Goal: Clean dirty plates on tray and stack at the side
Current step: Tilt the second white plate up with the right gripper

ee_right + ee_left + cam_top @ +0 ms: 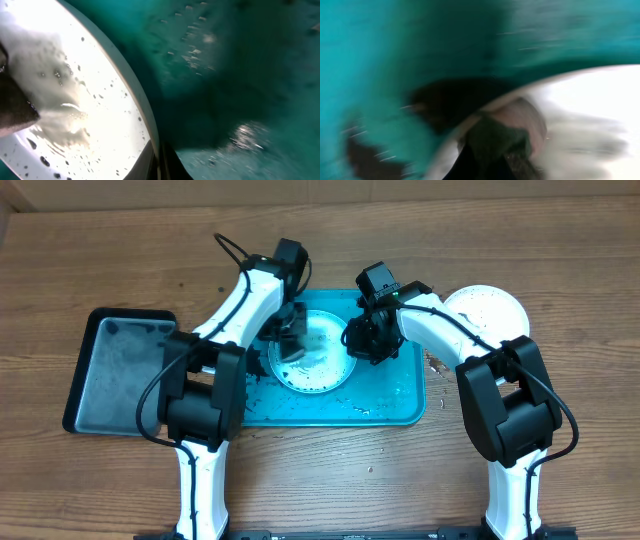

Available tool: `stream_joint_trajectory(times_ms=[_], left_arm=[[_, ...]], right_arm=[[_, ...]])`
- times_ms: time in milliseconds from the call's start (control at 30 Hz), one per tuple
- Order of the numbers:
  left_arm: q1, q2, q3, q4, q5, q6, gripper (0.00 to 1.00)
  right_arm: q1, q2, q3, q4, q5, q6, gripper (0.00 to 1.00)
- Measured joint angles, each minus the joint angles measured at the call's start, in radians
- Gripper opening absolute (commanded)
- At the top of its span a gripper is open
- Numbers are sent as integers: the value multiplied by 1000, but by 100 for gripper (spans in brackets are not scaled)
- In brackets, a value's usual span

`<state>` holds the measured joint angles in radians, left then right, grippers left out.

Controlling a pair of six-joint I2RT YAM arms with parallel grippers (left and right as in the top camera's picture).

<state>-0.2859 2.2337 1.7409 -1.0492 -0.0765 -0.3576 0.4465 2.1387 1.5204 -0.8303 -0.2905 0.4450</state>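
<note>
A pale, light-blue plate (pixel 322 365) speckled with black grime lies in the turquoise tray (pixel 390 395). My left gripper (pixel 292 342) is over the plate's left half, shut on a dark sponge (pixel 500 142) that presses on the plate (pixel 590 110); that view is motion-blurred. From the right side, my right gripper (pixel 358 340) is shut on the plate's rim. In the right wrist view its two fingers (pixel 172 162) clamp the rim (pixel 145 120), and foam smears the wet plate face (pixel 100 60). A white plate (pixel 487 310) rests on the table right of the tray.
A smaller black tray (pixel 115 370) sits on the table left of the turquoise one. Dark crumbs and water lie on the turquoise tray floor (pixel 262 380). The wooden table (pixel 560 260) extends around both trays.
</note>
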Motion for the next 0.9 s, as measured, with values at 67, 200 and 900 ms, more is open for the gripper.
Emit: stream_joint_trajectory(times_ms=[67,200,900], left_arm=[[11,-6,1,-14,-35,-10,4],[28,-51,1,-21,-82,-49,4],[698,-410,35,-148,48,-157,4]], right_arm=[[6,0,1,15,-14,0,4],[14,0,6,12,-8,1,4],[105,-32,470,-335,637,-180,4]])
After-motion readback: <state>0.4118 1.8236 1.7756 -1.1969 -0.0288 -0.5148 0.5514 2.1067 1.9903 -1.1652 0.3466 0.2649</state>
